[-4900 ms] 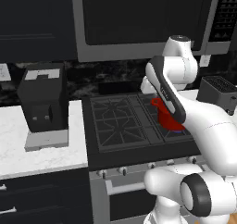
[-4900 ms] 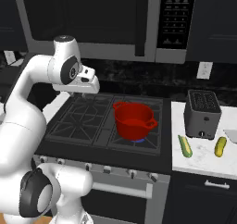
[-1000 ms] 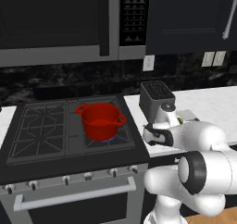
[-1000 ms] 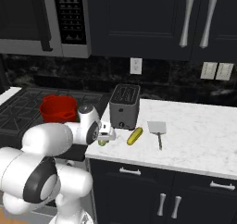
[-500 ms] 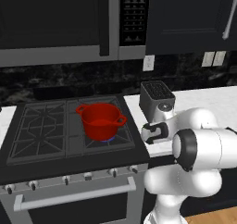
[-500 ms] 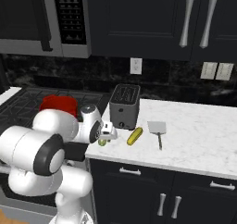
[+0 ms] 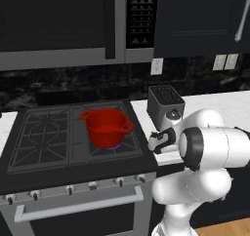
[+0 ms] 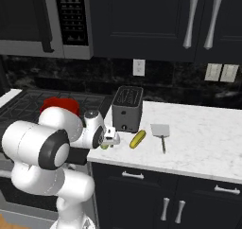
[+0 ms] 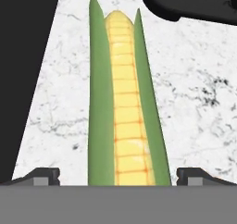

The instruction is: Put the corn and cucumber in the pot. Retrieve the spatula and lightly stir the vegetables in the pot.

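The corn, a yellow cob between two green husk leaves, lies on the marble counter. My gripper is open right over it, one finger tip on each side of the cob. From the right base view, the gripper hangs low at the counter's left end, with a bit of the corn under it. The cucumber lies just right of it, and the spatula further right. The red pot stands on the stove, left of the gripper.
A dark toaster stands on the counter just behind the corn and cucumber. The stove lies left of the counter edge. A microwave and dark cabinets hang above. White marble counter stretches to the right.
Since the earliest frames the base has driven right, from the stove to the counter. Over the last second the arm's upper links have swung and the hand has sunk slightly over the corn, jaws staying open.
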You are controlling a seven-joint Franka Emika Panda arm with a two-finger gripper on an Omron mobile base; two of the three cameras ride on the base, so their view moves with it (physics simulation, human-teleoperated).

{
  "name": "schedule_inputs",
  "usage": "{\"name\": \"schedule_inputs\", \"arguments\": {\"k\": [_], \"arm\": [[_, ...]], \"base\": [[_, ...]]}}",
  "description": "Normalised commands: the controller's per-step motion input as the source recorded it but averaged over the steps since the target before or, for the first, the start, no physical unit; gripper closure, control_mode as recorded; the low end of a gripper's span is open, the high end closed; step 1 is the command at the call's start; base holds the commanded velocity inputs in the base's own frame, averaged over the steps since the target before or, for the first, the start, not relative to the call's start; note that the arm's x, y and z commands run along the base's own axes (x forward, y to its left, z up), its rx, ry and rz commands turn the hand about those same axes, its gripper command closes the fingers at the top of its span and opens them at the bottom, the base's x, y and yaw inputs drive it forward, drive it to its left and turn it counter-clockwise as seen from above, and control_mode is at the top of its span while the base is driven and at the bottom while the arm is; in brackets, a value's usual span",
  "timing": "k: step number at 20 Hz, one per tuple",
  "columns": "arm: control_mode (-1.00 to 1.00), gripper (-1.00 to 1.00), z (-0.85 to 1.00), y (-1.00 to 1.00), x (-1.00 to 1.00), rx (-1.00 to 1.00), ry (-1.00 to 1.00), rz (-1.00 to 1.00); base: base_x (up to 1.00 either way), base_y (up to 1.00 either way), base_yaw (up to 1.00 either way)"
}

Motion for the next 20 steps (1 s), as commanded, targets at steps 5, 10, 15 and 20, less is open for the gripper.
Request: {"name": "schedule_inputs", "arguments": {"k": [5, 10, 15, 20], "arm": [[-1.0, 1.0, 0.0, 0.0, 0.0, 0.0, -0.03, 0.0], [-1.0, 1.0, 0.34, 0.02, -0.16, 0.0, -0.13, 0.0], [-1.0, 1.0, 0.97, 0.09, -0.53, 0.05, -0.07, 0.0], [-1.0, 1.0, 1.0, 0.06, -0.57, 0.06, 0.02, 0.0]], "base": [[0.0, 0.0, 0.0], [0.0, 0.0, 0.0], [0.0, 0.0, 0.0], [0.0, 0.0, 0.0]]}}
